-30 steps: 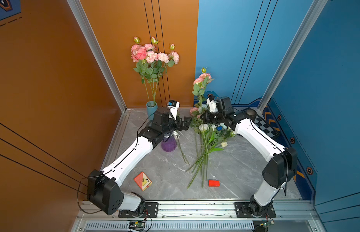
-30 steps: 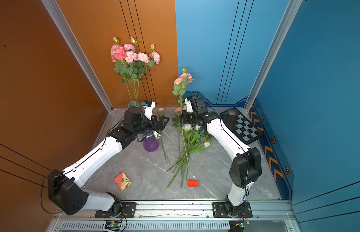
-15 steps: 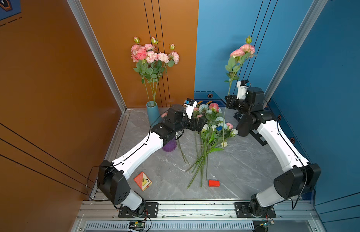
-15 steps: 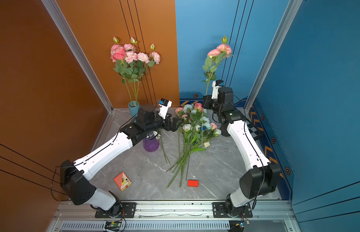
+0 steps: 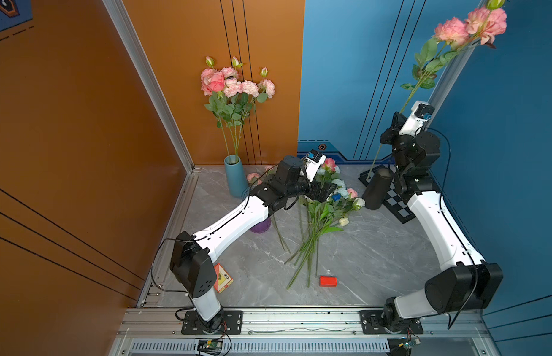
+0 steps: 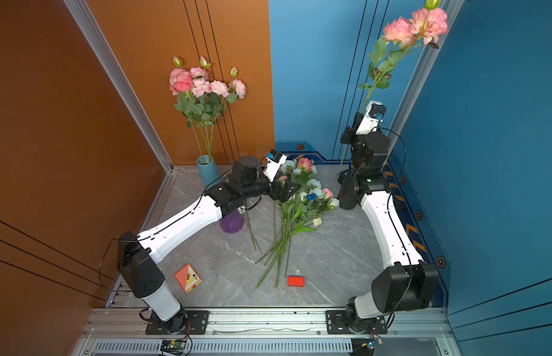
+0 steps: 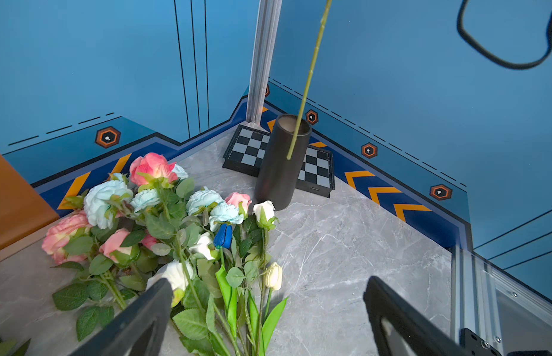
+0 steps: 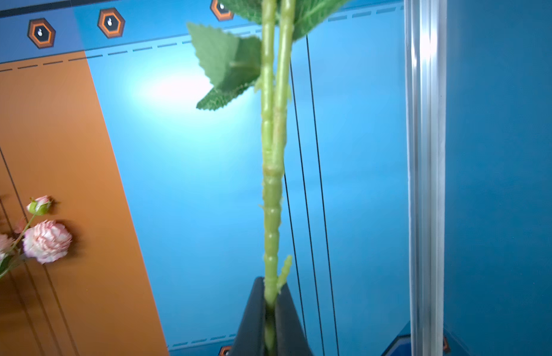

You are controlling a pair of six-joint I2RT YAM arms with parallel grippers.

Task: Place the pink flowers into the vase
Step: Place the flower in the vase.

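My right gripper (image 5: 397, 120) is raised at the back right, shut on the green stem (image 8: 271, 200) of a pink flower (image 5: 472, 27) whose heads stand high against the blue wall. The stem's lower end hangs by the rim of a dark cylinder vase (image 7: 278, 166), in front of its outer wall. More pink flowers (image 5: 234, 83) stand in a teal vase (image 5: 234, 178) at the back. A pile of pink, pale blue and white flowers (image 5: 327, 200) lies mid-table. My left gripper (image 7: 268, 282) hovers open over the pile, holding nothing.
A purple vase (image 5: 261, 226) sits under my left forearm. A checkerboard (image 5: 398, 203) lies behind the dark vase. A red block (image 5: 327, 281) and a card box (image 5: 222, 277) lie near the front edge. Walls close in at left, back and right.
My right arm has lifted the pink flower from the pile and swung it up to the back right corner. My left gripper moved right, over the pile.
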